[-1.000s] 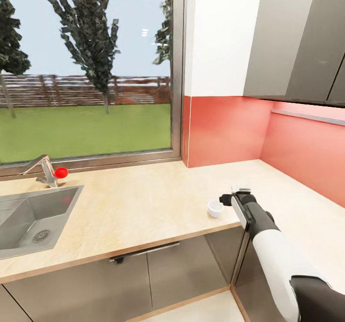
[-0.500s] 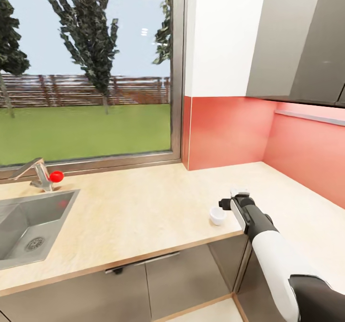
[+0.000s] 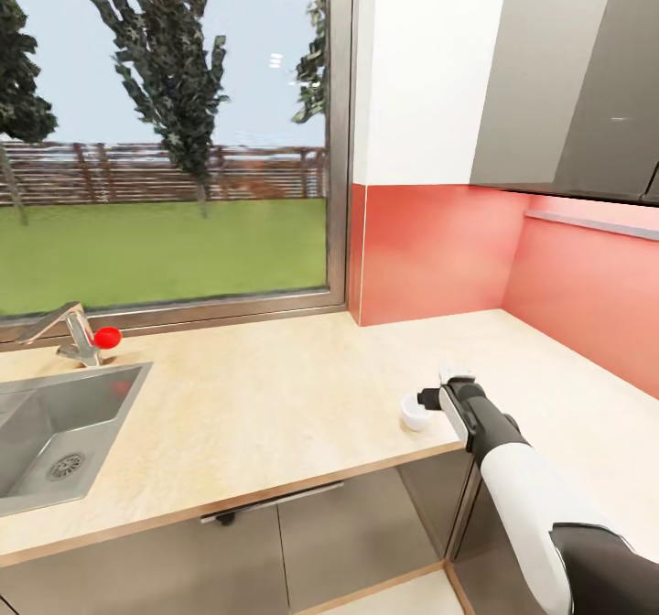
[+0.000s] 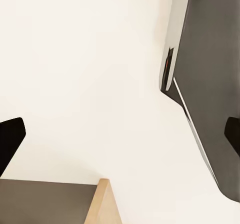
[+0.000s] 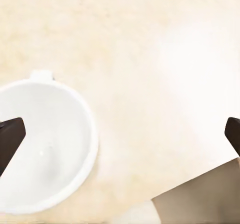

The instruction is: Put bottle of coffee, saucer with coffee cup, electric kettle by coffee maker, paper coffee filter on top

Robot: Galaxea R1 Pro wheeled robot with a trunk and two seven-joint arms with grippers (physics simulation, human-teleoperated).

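Note:
The coffee cup [image 3: 413,411], small, white and empty, stands upright on the light wood kitchen countertop [image 3: 275,395] close to its front edge. My right gripper [image 3: 430,402] hangs just above it and slightly to its right, pointing down. In the right wrist view the coffee cup [image 5: 45,149] lies under one side of my right gripper [image 5: 120,134], whose dark fingertips [image 5: 10,139] are spread wide, open and touching nothing. My left gripper [image 4: 120,139] is open too, in front of a white surface and a dark panel [image 4: 210,84].
A steel sink [image 3: 55,427] with a faucet [image 3: 73,331] and a red knob [image 3: 107,337] is set in the counter at the left. A large window [image 3: 165,139] runs behind it. Red backsplash [image 3: 439,249] and grey wall cabinets [image 3: 577,75] close the right corner.
The head view shifted slightly, so the sink slid left. My right gripper has come down and a little closer to the coffee cup. The cup has not moved on the counter.

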